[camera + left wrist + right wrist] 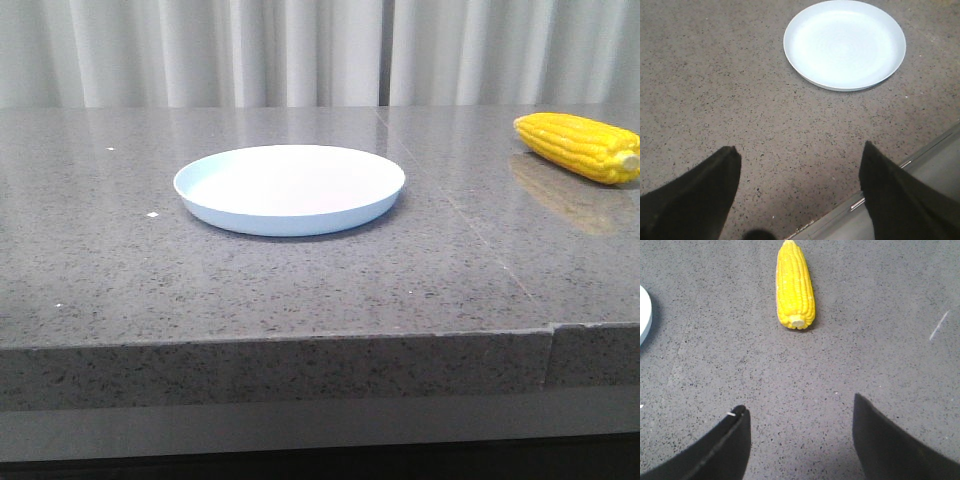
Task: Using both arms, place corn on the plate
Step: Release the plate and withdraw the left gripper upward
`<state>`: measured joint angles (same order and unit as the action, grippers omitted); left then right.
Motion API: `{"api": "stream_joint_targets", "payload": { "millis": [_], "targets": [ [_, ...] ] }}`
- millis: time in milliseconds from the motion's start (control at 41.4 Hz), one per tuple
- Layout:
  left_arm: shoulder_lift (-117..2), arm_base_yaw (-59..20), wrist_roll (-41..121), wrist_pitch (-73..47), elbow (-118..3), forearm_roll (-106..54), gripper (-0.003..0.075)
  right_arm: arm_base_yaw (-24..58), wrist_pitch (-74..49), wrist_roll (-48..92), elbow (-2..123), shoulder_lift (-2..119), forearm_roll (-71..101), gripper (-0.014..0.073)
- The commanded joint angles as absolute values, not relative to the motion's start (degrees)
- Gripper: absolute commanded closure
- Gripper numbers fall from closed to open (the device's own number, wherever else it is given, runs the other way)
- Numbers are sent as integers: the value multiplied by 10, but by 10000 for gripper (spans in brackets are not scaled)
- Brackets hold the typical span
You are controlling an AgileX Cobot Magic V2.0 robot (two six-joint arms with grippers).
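The corn [580,146] is a bright yellow cob lying on the grey stone table at the far right, its pale stub toward the right edge. In the right wrist view the corn [795,286] lies ahead of my right gripper [800,402], which is open, empty and well short of it. The plate [290,187], pale blue-white and empty, sits at the table's middle. In the left wrist view the plate [845,44] lies ahead of my left gripper [800,152], which is open and empty above the table's front edge. Neither arm shows in the front view.
The grey speckled table [120,260] has a front edge [300,340] close to the camera and a seam [470,225] running back between plate and corn. White curtains [300,50] hang behind. The plate's rim [644,315] shows in the right wrist view.
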<state>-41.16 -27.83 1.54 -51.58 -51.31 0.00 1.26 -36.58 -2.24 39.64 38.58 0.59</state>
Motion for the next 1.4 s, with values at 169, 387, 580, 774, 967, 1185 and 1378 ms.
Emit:
{"api": "stream_joint_targets", "payload": {
  "millis": [169, 387, 580, 774, 967, 1185, 1378],
  "targets": [
    [-366, -283, 8, -483, -513, 0, 229, 12, -334, -18, 415, 391, 0, 117],
    [-366, -283, 8, -483, -513, 0, 229, 12, -335, -18, 415, 391, 0, 117],
    [-366, -283, 8, -483, -513, 0, 229, 12, -334, -18, 415, 393, 0, 115],
    [-366, -283, 8, -482, -513, 0, 229, 12, -345, -18, 429, 429, 0, 66],
    [-366, -283, 8, -477, -513, 0, 229, 12, -371, -18, 473, 485, -5, 20],
    [-366, -283, 8, -477, -513, 0, 229, 10, -376, -18, 535, 559, -7, 20],
    [-366, -283, 8, -477, -513, 0, 229, -14, -434, -18, 629, 670, -7, 20]
  ]
}}
